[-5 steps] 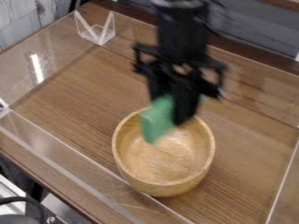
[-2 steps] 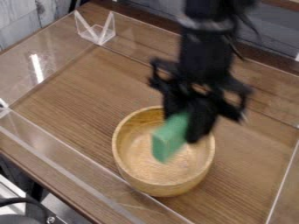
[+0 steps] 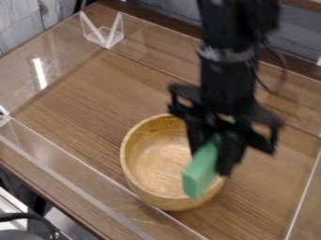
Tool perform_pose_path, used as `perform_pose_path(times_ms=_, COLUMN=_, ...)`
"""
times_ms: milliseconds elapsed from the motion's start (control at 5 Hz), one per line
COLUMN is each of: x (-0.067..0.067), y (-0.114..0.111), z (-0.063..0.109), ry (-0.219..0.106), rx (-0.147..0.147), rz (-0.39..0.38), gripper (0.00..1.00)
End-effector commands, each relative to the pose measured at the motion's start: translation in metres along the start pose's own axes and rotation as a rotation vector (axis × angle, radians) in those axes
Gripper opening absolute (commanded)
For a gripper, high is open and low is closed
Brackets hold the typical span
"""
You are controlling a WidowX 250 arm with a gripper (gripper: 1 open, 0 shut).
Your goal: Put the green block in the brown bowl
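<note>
The brown bowl (image 3: 157,159), round and of light wood, sits on the table near the front. My black gripper (image 3: 221,150) points down over the bowl's right rim and is shut on the green block (image 3: 204,171). The block hangs tilted from the fingers, its lower end over the bowl's right inner side. Motion blur softens the gripper and the block.
The wooden tabletop (image 3: 100,94) is ringed by low clear plastic walls (image 3: 56,155). A small clear stand (image 3: 103,28) sits at the back left. The near wall runs just in front of the bowl.
The gripper has carried the green block to the right and lower, from above the bowl's middle to its right rim. The bowl has stayed put.
</note>
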State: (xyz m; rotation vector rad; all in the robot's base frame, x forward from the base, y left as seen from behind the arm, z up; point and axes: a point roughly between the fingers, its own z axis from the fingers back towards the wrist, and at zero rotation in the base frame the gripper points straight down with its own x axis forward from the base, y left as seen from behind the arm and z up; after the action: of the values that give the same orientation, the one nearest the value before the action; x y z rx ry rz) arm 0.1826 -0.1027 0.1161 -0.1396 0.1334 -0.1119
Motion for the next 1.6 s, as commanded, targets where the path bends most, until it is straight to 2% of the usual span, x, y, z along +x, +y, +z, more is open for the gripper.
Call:
perform_pose_path(times_ms=0, x=0.003, y=0.0, z=0.021, ry=-0.052, rx=-0.004, rz=0.024, gripper=0.0)
perform_pose_path(times_ms=400, x=0.002, y=0.017, z=0.038, ry=-0.083, rx=0.004, rz=0.064, gripper=0.0)
perform_pose_path(times_ms=800, x=0.0, y=0.013, z=0.016, ry=-0.098, rx=0.011, rz=0.088, gripper=0.0)
perform_pose_path(times_ms=1400, x=-0.001, y=0.017, z=0.008, ry=-0.109, rx=0.017, rz=0.097, gripper=0.0)
